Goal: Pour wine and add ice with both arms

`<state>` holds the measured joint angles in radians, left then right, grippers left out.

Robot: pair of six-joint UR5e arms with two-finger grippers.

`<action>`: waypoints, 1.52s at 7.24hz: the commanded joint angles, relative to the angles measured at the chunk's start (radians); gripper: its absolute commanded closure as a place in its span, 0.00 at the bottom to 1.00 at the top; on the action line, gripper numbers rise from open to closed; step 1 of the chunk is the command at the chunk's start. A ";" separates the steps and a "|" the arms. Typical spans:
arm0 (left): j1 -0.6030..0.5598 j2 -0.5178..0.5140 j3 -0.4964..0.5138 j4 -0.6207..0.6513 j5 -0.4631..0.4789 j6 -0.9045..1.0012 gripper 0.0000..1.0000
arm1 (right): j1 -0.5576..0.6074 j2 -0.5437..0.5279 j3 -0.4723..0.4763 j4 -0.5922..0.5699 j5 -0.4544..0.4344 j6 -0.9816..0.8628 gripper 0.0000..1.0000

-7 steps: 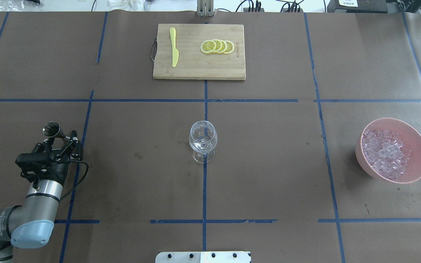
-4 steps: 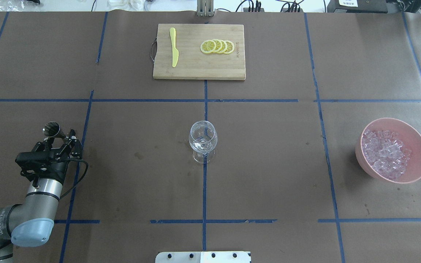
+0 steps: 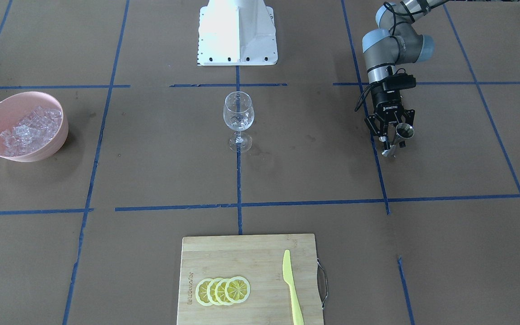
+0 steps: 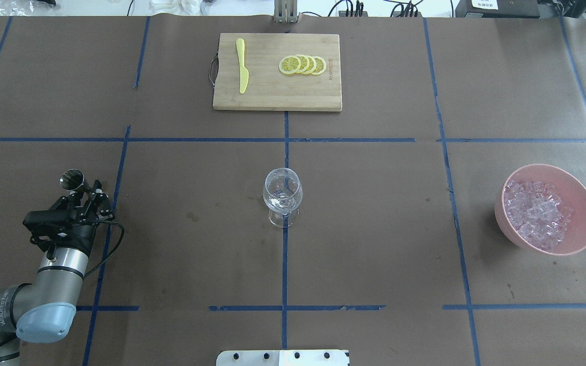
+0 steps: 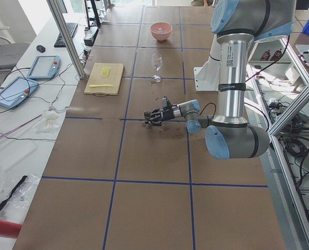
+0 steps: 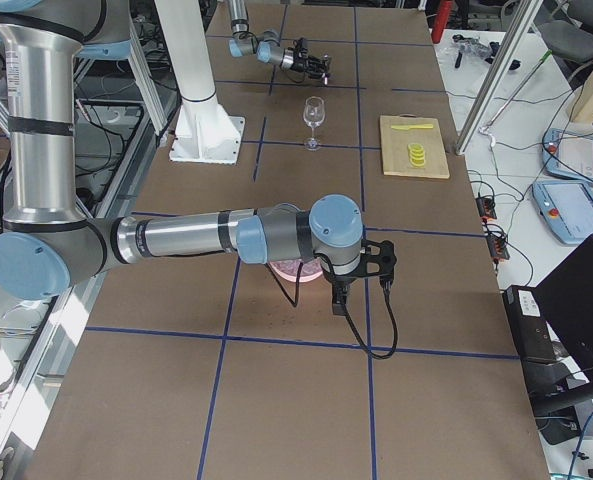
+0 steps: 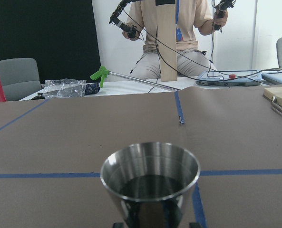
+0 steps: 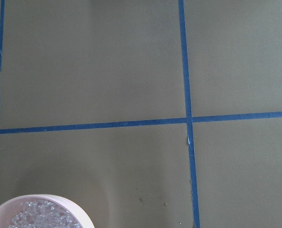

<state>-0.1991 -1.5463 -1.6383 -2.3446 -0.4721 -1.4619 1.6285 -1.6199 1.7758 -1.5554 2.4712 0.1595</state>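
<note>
A clear wine glass (image 4: 283, 195) stands at the table's middle, with a little clear content at its bottom; it also shows in the front view (image 3: 239, 118). The ice (image 4: 537, 213) is heaped in a pink bowl (image 4: 547, 168) at the right. My left gripper (image 4: 84, 194) is low at the table's left, its jaws spread around the waist of a steel jigger (image 4: 71, 179) that stands upright. The left wrist view shows the jigger (image 7: 150, 178) close, dark inside. My right gripper (image 6: 342, 284) shows only in the exterior right view, above the bowl; I cannot tell its state.
A wooden cutting board (image 4: 276, 96) lies at the far middle with lemon slices (image 4: 303, 65) and a yellow knife (image 4: 242, 66). The white pedestal (image 3: 237, 31) stands at the near edge. The bowl's rim (image 8: 45, 198) is at the right wrist view's bottom left.
My left gripper has hardly moved. The jigger has stayed in place. The glass and bowl have not moved.
</note>
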 commanded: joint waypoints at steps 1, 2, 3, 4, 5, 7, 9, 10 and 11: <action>-0.009 0.003 -0.021 -0.005 0.001 0.002 1.00 | -0.001 0.000 0.001 0.000 0.000 0.000 0.00; -0.026 0.009 -0.085 -0.005 0.000 0.020 1.00 | -0.001 0.000 0.001 -0.002 0.005 0.000 0.00; -0.057 0.006 -0.144 -0.005 -0.020 0.093 1.00 | 0.001 0.000 0.001 -0.002 0.005 0.000 0.00; -0.081 0.005 -0.158 -0.005 -0.022 0.144 1.00 | 0.001 -0.002 0.011 -0.002 0.009 0.002 0.00; -0.098 -0.001 -0.172 -0.018 -0.020 0.214 1.00 | -0.001 -0.008 0.020 0.005 0.009 0.027 0.00; -0.098 -0.009 -0.217 -0.106 -0.022 0.267 1.00 | -0.054 -0.043 0.101 0.009 -0.003 0.084 0.00; -0.102 -0.064 -0.235 -0.156 -0.022 0.400 1.00 | -0.102 -0.043 0.140 0.011 -0.008 0.138 0.00; -0.108 -0.092 -0.236 -0.156 -0.023 0.432 1.00 | -0.123 -0.043 0.154 0.015 -0.023 0.165 0.00; -0.115 -0.127 -0.235 -0.157 -0.025 0.508 1.00 | -0.149 -0.044 0.166 0.044 -0.052 0.214 0.00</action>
<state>-0.3066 -1.6344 -1.8726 -2.4980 -0.4954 -1.0287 1.5091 -1.6628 1.9253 -1.5341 2.4462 0.3252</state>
